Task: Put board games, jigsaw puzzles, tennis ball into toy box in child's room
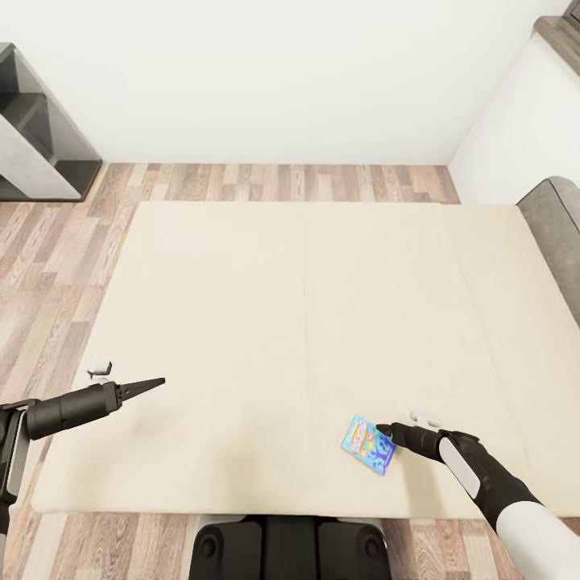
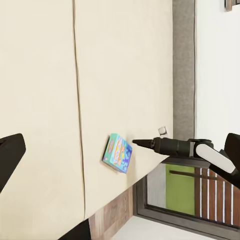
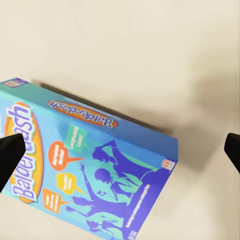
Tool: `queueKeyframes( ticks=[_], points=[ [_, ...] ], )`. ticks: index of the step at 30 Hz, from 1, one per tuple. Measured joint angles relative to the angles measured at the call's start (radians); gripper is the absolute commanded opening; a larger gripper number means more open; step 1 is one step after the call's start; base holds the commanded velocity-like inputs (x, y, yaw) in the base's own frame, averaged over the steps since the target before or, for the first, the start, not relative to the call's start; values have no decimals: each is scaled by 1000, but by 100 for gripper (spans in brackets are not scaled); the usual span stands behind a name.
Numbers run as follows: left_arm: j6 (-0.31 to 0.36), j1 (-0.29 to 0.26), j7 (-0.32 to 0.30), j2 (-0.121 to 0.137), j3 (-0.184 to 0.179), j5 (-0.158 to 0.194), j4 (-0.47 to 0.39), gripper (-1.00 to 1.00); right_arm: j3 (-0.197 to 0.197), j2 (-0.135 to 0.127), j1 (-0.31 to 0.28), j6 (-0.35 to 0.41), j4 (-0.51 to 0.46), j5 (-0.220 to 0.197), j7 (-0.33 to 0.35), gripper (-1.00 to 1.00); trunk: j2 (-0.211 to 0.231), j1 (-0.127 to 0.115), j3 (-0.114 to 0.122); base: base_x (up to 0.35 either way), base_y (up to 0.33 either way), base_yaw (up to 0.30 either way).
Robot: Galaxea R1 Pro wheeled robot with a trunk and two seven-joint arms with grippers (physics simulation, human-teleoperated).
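Cream bed (image 2: 45, 75) cover spans the frame, one seam running along it. A small blue board game (image 2: 117, 153) lies flat near the bed's edge. The right gripper (image 2: 136, 143) sits at the box's 3 o'clock, tip just beside it. Grey headboard (image 2: 184, 60) borders the bed. Wood-plank floor (image 2: 115, 220) lies past the edge.

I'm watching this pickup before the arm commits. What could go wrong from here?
The blue board game lies flat on the bed, so the open right end effector may press into the soft cover or push the box instead of gripping it. The box also sits near the bed's front edge, so a nudge could slide it off.
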Motion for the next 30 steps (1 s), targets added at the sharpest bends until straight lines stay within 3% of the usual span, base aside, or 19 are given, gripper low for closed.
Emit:
queueKeyframes(
  ticks=[30],
  points=[
    [0, 0, 0, 0, -1, 0, 0, 100, 1, 4, 1, -1, 0, 5, 3, 100, 0, 0, -49, 0, 0, 0]
  ],
)
